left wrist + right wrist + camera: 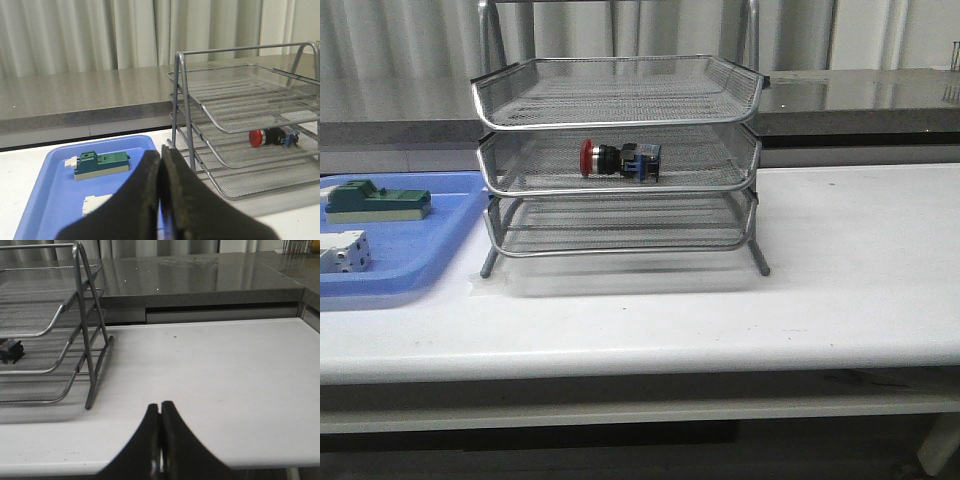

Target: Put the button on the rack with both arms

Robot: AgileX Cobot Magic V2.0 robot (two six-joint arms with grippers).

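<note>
The button (617, 159), red cap with a black-and-blue body, lies on its side on the middle tier of the silver wire rack (620, 100). The left wrist view shows the button (272, 136) on that same tier of the rack (240, 95). In the right wrist view only the dark end of the button (10, 351) shows at the edge, inside the rack (85, 325). My left gripper (161, 151) is shut with nothing in it, back in front of the blue tray. My right gripper (160, 406) is shut and empty in front of the table, right of the rack. Neither arm appears in the front view.
A blue plastic tray (440, 250) lies left of the rack, holding a green block (377, 201) and a white block (342, 251). A grey counter (860, 95) runs behind the white table (820, 280).
</note>
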